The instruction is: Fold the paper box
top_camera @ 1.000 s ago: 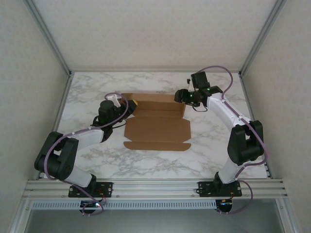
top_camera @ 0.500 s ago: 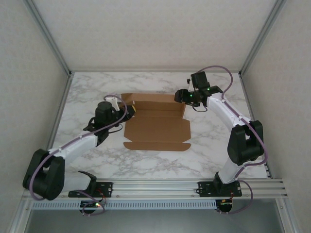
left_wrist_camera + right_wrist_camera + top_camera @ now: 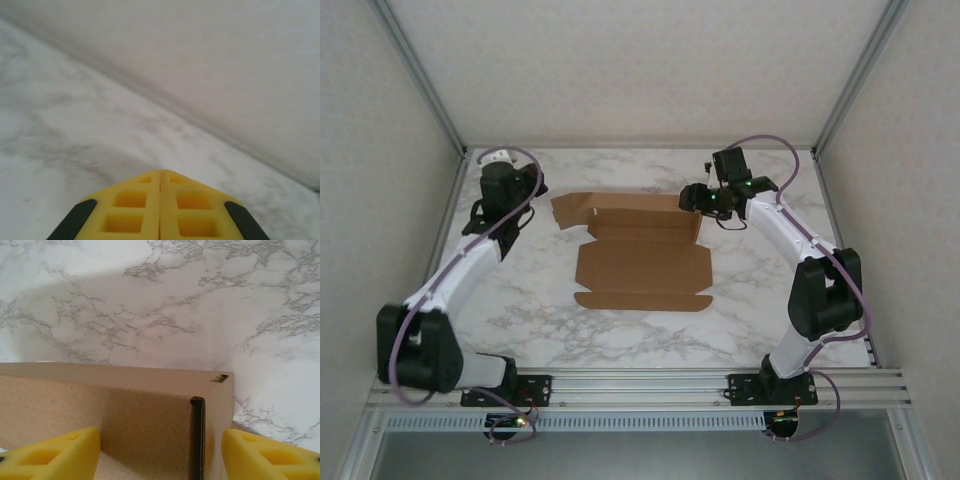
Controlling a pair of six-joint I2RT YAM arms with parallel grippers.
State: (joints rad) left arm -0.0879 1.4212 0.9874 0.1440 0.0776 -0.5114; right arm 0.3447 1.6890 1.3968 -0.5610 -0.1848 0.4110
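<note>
Now the paper box (image 3: 642, 262) lies open and mostly flat in the middle of the marble table (image 3: 750, 300). Its long side runs from left to right. The right claw (image 3: 160, 436) hangs just over the far right corner of the box. Its 2 yellow fingers (image 3: 55, 452) stand wide apart with brown cardboard between them, and they do not seem to pinch it. The left claw (image 3: 160, 175) is shut tight, with its 2 fingers pressed together and nothing in them. It sits near the far left corner of the table, well apart from the box, so the box lies to its right. The right arm is nearer, so I think the next fold may start at that far right corner. The left arm would have a long way to come back.

1 second ago the left claw was right at the left side flap (image 3: 570, 210) of the box. It has since swung away, and the flap now lies in plain sight. The right claw and the main part of the box have stayed put.
</note>
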